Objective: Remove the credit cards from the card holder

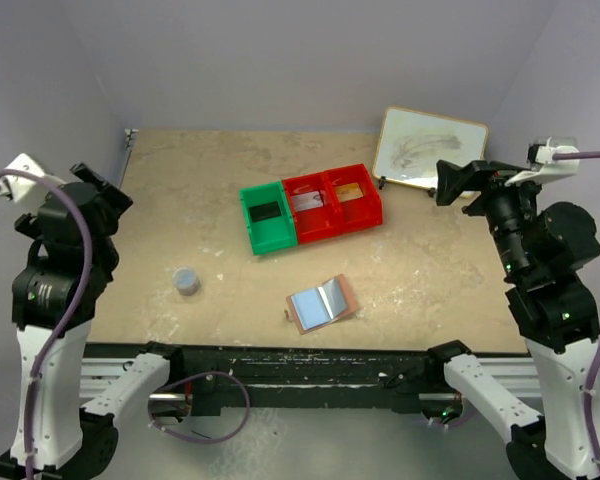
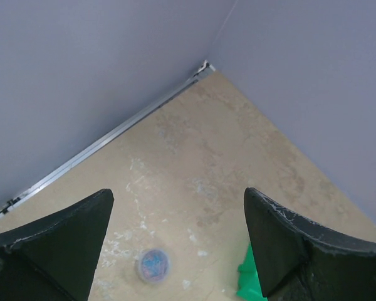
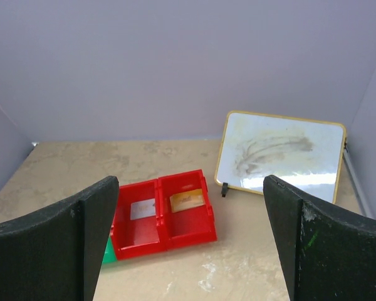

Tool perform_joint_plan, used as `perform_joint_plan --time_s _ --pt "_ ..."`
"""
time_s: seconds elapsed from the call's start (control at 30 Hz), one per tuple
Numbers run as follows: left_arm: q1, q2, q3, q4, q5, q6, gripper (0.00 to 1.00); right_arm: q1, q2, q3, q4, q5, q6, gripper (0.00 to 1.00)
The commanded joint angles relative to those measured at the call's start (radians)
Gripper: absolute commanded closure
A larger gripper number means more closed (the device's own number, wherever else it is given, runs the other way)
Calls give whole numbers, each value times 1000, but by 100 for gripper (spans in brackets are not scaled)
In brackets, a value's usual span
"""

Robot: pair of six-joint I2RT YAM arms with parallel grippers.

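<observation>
Lavender walls (image 1: 280, 60), beige desk (image 1: 430, 290). Left tool (image 2: 177, 194) released, jaws wide, nothing between, high over far-left desk corner. Right tool (image 3: 191, 182) released, empty, facing red bins (image 3: 182, 235) and whiteboard (image 3: 279, 150). Card holder (image 1: 321, 304) spread open, between both tools, well apart from each. Black card (image 1: 266, 212) in green bin (image 1: 275, 240). White-grey card (image 3: 143, 208) and gold card (image 3: 187, 200) in red bins, ahead of right tool.
</observation>
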Motion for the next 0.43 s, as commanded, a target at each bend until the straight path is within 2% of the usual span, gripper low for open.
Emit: perform_joint_plan --time_s 0.0,0.4 --pt "6 -10 99 35 0 53 17 -1 15 50 -62 -13 -38 0" --pt "5 -14 44 26 -12 93 17 -3 35 9 -86 6 5 0"
